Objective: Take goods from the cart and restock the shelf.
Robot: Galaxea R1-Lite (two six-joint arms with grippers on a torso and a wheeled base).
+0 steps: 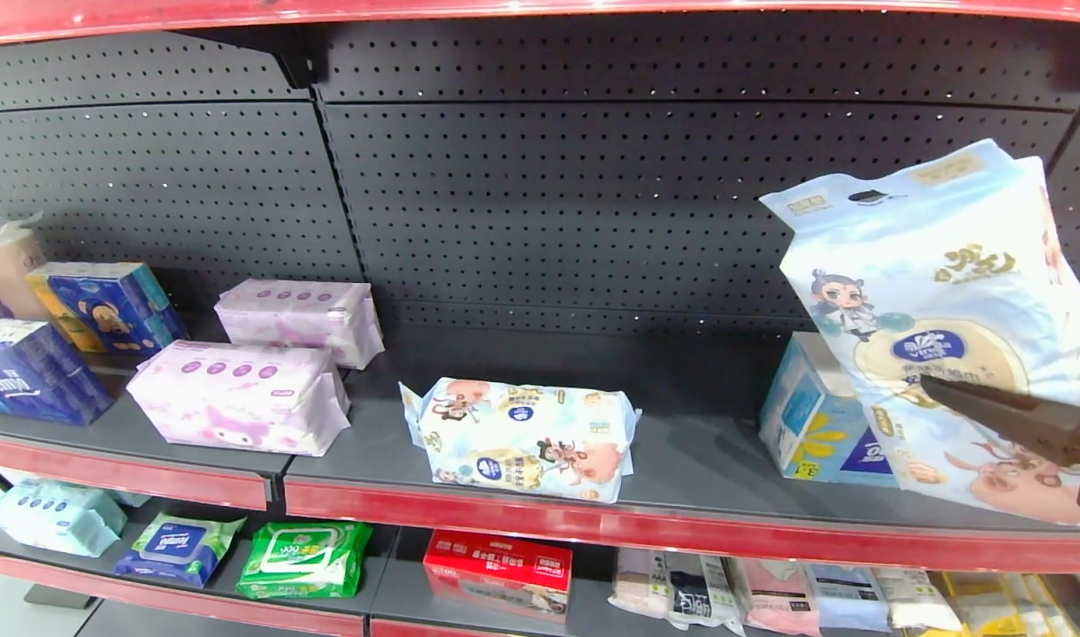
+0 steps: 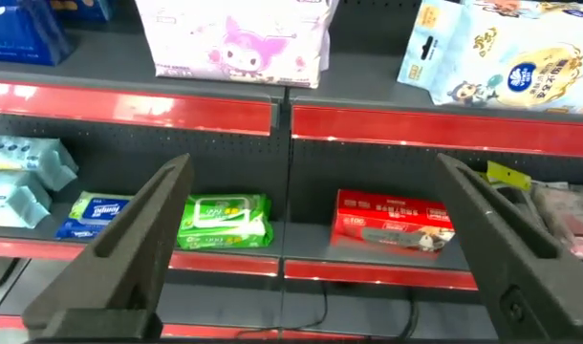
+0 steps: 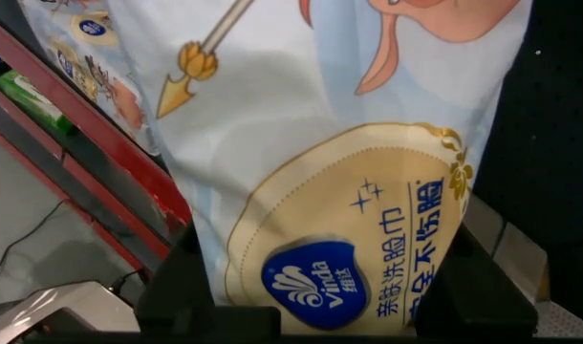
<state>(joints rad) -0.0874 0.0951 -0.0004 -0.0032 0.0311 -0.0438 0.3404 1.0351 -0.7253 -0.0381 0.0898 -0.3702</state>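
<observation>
My right gripper (image 1: 1017, 416) is shut on a large pale-blue tissue pack with cartoon print (image 1: 938, 301), held upright over the right end of the grey shelf (image 1: 699, 442). In the right wrist view the pack (image 3: 349, 172) sits between the two dark fingers (image 3: 201, 296). Its lower end is near the shelf's red front edge (image 1: 681, 531); contact cannot be told. A matching cartoon pack (image 1: 522, 438) lies flat mid-shelf. My left gripper (image 2: 315, 239) is open and holds nothing, lower down in front of the lower shelves.
A blue box (image 1: 814, 416) stands just left of the held pack. Two pink packs (image 1: 239, 394) and blue packs (image 1: 35, 367) fill the shelf's left. The lower shelf holds green wipes (image 2: 225, 222) and a red box (image 2: 392, 220). Bare shelf lies between the flat pack and the box.
</observation>
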